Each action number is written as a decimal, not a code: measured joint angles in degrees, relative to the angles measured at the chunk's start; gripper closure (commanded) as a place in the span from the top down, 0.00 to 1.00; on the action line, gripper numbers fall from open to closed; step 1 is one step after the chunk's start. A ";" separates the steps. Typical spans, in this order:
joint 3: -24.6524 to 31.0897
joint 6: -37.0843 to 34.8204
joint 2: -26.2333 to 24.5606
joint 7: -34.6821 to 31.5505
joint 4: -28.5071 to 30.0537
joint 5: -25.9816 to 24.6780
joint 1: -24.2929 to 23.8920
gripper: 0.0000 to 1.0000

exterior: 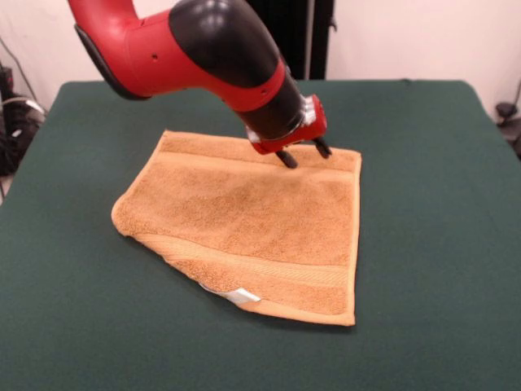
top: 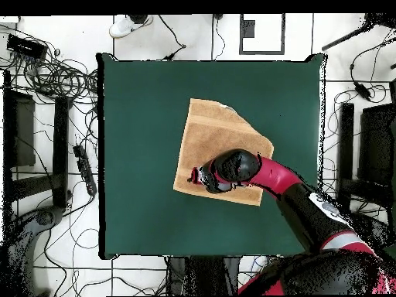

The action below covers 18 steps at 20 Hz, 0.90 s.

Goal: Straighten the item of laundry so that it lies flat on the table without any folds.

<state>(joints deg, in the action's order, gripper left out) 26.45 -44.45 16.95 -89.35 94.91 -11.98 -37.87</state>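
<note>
The orange-tan towel (exterior: pixel 252 220) lies near the middle of the dark green table (exterior: pixel 423 163). Its near-left corner is folded under, which leaves a slanted edge, and the white tag (exterior: pixel 240 296) shows there. Woven bands run along the far and near edges. My gripper (exterior: pixel 305 153) is over the towel's far edge, towards its right corner, open and holding nothing, with its black fingertips (exterior: pixel 286 160) close above the cloth. In the overhead view the towel (top: pixel 220 135) has one corner cut off slantwise, and the gripper (top: pixel 199 176) is over its lower left part.
The arm (exterior: pixel 203 49) comes in from the upper left of the front view and hangs over the towel's far part. Cables (top: pixel 54 73) and black frames (top: pixel 31 147) lie on the floor round the table. A person's shoe (top: pixel 124 27) shows at the top edge.
</note>
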 measured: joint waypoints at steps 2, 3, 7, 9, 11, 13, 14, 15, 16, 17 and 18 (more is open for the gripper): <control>0.01 0.01 -0.02 0.00 -0.01 0.01 -0.02 1.00; 0.01 0.01 -0.04 0.00 -0.02 0.02 -0.03 1.00; -0.07 0.20 -0.02 -0.02 0.00 0.05 0.05 1.00; -0.26 0.39 0.09 -0.29 0.01 0.06 0.28 1.00; -0.64 0.69 0.33 -0.57 0.03 0.06 0.78 1.00; -1.09 1.08 0.65 -0.75 0.13 0.05 1.35 1.00; -1.39 1.40 0.87 -0.87 0.22 0.05 1.73 1.00; -1.94 2.10 1.29 -1.17 0.46 -0.02 2.43 1.00; -2.19 2.45 1.48 -1.32 0.57 -0.04 2.75 1.00; -2.95 3.71 2.13 -1.91 1.06 -0.17 3.64 1.00; -3.22 4.36 2.38 -2.26 1.33 -0.24 3.97 1.00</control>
<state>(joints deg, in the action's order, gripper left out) 23.23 -40.08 19.33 -91.60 96.23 -12.22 -33.90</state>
